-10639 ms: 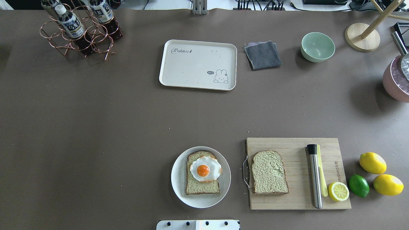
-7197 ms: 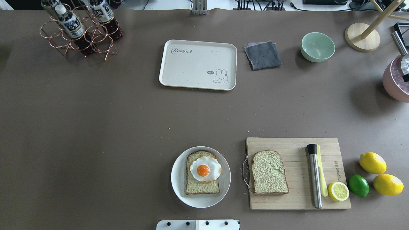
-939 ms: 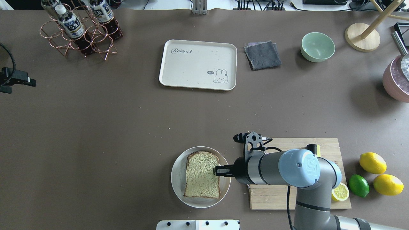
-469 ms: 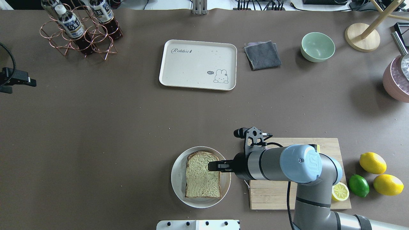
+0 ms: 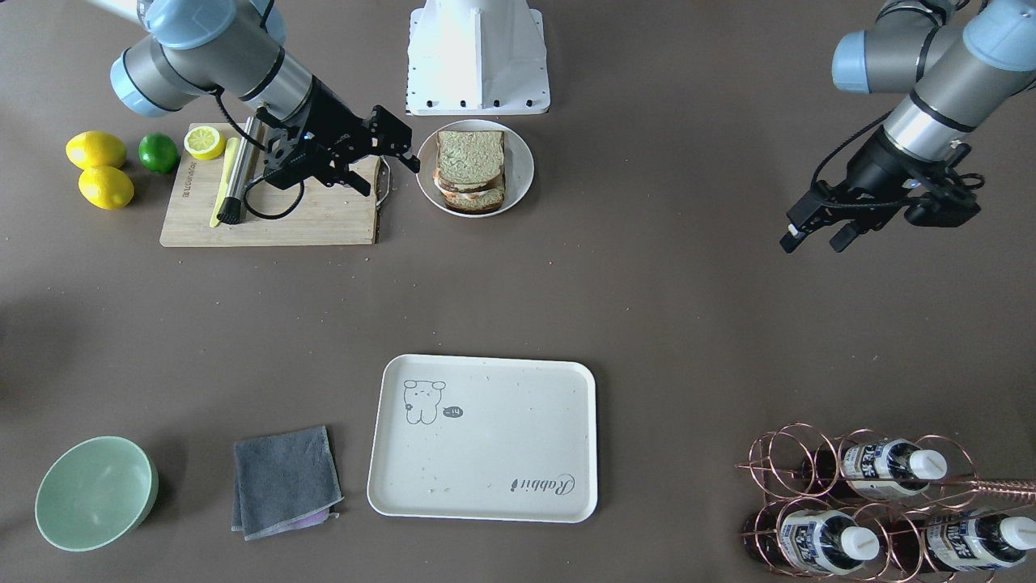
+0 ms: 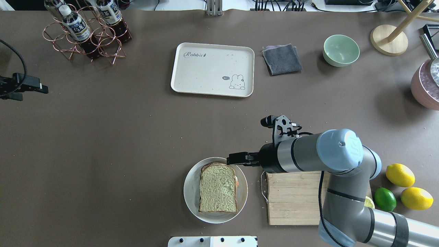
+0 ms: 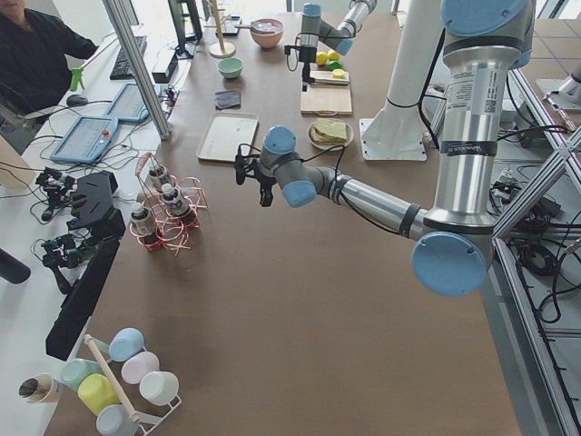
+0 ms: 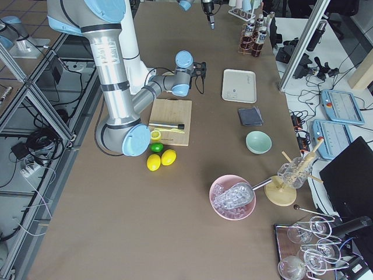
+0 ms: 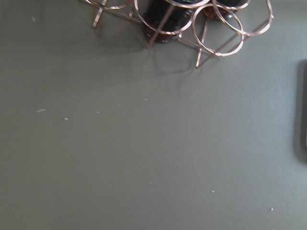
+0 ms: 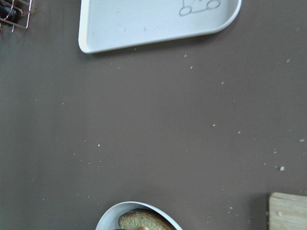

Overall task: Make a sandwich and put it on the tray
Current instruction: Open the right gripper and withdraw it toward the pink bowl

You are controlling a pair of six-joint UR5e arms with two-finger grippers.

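Sandwich (image 6: 217, 188) sat on the white plate (image 6: 189, 202), long axis pointing away from the robot, just robot-side and left of the released, empty right pincer (image 6: 230, 160); left pincer (image 5: 812, 240), also spread, hung well apart.

A matte brown table (image 6: 103, 154) is spreading under the right pincer (image 6: 229, 159) in even light. Far beyond it a white desk (image 8: 358, 81) is holding tablets (image 8: 335, 106); behind it tiled floor (image 8: 14, 233) is showing.

sandwich (image 6: 218, 188): greenish-tan, brown crust | tray (image 6: 205, 72): cream, rabbit drawing | plate (image 6: 189, 192): white | bowl (image 6: 341, 50): mint-green | cloth (image 6: 282, 59): grey
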